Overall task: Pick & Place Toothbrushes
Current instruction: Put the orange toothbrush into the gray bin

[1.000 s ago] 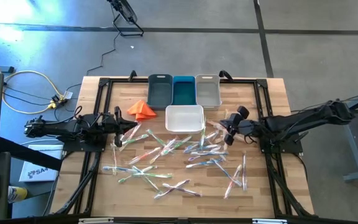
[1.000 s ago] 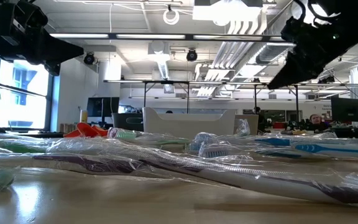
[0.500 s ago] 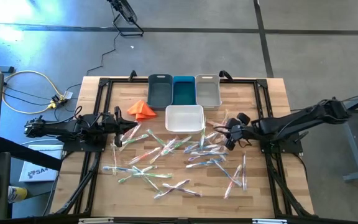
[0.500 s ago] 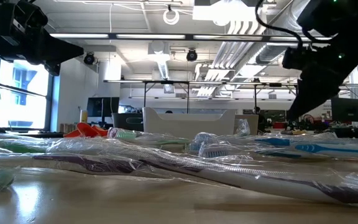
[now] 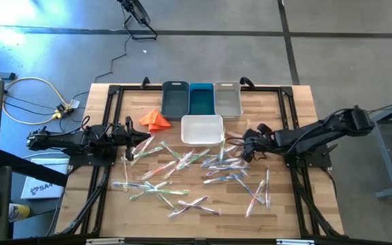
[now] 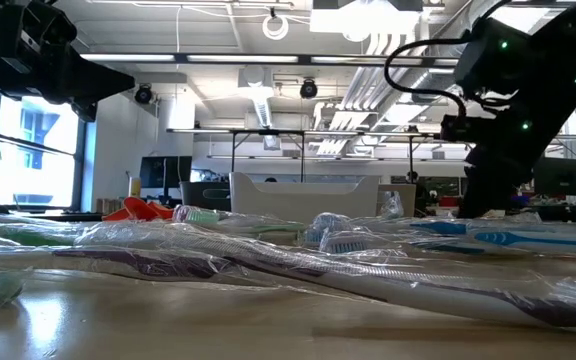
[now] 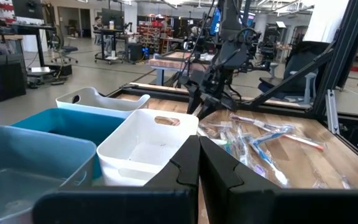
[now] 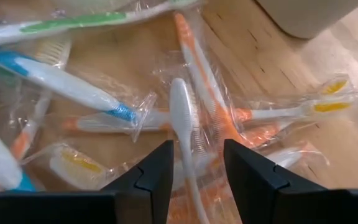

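Right gripper low over toothbrushes near white bin, right of table centre. Fingers spread, straddling whitish toothbrush in wrapper, nothing pinched. Toothbrushes scattered across table middle toward front edge. Left gripper near left edge beside orange cloth, fingers pressed together, empty. Three bins along back edge.

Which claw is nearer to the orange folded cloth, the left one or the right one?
The left. The left claw rests just beside the orange folded cloth, toward the table's left edge. The right claw is past the white bin, over the toothbrushes.
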`<state>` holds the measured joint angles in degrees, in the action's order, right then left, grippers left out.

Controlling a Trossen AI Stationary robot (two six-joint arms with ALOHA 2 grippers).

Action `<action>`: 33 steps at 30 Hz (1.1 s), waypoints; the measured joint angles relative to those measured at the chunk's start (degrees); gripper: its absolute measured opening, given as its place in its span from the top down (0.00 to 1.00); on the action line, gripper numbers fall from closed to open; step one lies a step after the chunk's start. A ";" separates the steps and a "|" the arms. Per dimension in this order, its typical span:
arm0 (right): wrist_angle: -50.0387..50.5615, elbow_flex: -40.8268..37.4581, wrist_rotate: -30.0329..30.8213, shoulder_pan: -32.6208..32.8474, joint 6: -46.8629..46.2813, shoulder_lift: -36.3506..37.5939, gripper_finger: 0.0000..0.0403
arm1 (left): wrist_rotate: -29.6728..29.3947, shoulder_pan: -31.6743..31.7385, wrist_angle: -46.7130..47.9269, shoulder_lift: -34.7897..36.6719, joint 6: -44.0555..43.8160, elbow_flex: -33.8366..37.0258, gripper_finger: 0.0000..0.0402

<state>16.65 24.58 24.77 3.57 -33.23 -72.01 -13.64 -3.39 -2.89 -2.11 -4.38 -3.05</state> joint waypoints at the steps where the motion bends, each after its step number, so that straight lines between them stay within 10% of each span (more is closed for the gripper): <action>1: -0.16 0.00 0.12 0.00 0.00 -0.43 0.67 | -0.01 0.00 0.00 0.00 -0.02 0.00 1.00; 18: -1.01 0.02 -1.18 0.04 0.57 -1.11 0.97 | -0.01 0.00 0.01 0.00 -0.01 0.00 1.00; 33: -2.55 0.02 -1.22 0.07 5.21 9.24 0.97 | 0.01 0.01 -0.01 0.00 -0.02 0.00 1.00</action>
<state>14.11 24.60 23.55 3.64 -28.02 -62.77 -13.63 -3.38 -2.90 -2.11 -4.40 -3.05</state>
